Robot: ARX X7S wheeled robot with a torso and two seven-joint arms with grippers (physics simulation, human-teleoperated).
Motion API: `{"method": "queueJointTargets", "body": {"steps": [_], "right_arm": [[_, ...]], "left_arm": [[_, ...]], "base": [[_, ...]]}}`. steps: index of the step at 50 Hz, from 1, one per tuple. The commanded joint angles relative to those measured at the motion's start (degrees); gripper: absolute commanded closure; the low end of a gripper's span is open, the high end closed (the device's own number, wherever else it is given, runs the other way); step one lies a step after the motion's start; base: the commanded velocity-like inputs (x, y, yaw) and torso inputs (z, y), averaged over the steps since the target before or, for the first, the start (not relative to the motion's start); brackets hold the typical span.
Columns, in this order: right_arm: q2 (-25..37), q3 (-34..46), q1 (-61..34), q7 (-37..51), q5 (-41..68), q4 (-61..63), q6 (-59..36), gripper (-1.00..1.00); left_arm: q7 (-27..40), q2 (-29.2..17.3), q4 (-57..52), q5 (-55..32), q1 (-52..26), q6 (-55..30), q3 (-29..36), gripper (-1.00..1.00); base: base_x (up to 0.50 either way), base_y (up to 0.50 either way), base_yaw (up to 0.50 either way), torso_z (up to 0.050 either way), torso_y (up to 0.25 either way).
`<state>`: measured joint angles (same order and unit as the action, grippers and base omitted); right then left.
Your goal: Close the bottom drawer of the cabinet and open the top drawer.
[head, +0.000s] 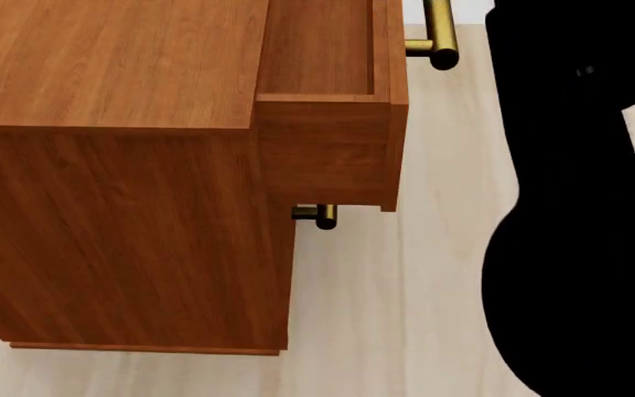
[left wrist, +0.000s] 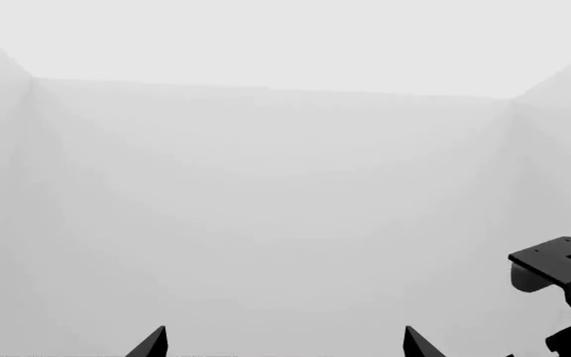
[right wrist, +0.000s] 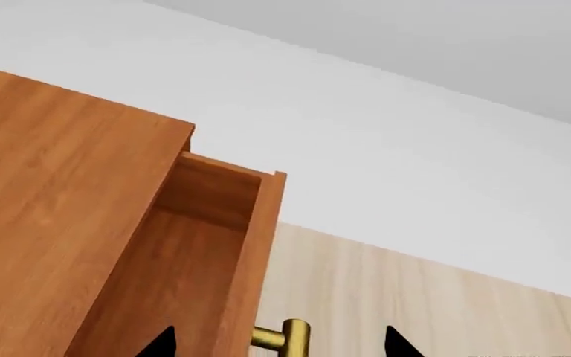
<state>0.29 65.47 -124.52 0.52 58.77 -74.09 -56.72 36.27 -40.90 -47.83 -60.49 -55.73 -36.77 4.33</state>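
The cabinet [head: 108,165] stands on a pale wood floor, filling the left part of the head view; no table shows, so places are given against the cabinet itself. The top drawer [head: 334,124] is pulled out from the cabinet front, its brass handle [head: 436,37] jutting further out beside a large black robot body [head: 582,231]. Under it a lower handle [head: 320,217] sits close against the cabinet front; whether it belongs to the middle or the bottom drawer cannot be told, and the bottom drawer itself is hidden.

The drawer is probably a stiff wooden box that slides straight along its runners, moderately heavy, and not fragile. The bar handle is the place to grip; smooth brass may slip, so a hold around the bar's middle would pull evenly without racking the drawer.

The right wrist view shows the right gripper [right wrist: 277,343] with its two dark fingertips [right wrist: 161,343] spread apart, one each side of the handle bar [right wrist: 285,338] but not clamped on it. The head view hides this. The left wrist view shows blank grey walls and a black robot part at the right edge, with the left gripper [left wrist: 283,343] tips also apart and holding nothing.
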Motion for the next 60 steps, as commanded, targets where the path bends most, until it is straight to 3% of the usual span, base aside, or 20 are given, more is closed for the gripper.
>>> {"method": "queueJointTargets", "body": {"steps": [1, 24, 60], "right_arm": [[-0.28, 7.30, 0.21, -0.12, 5.76, -0.01, 0.38, -1.00], [-0.29, 18.37, 0.30, -0.24, 15.37, 1.87, 1.35, -1.00], [-0.29, 19.95, 4.71, -0.73, 16.12, 1.69, 3.91, -1.00]], "left_arm": [[-0.05, -0.42, -0.03, 0.07, 0.93, 0.51, -0.45, -1.00], [-0.83, -0.59, 0.46, 1.37, 2.24, 1.48, -0.22, -1.00], [-2.83, -0.79, 2.36, 4.46, 3.80, 2.81, 1.05, -1.00]], "base": [[0.00, 0.00, 0.00, 0.000, 0.000], [0.00, 0.00, 0.00, 0.000, 0.000], [0.00, 0.00, 0.00, 0.000, 0.000]]}}
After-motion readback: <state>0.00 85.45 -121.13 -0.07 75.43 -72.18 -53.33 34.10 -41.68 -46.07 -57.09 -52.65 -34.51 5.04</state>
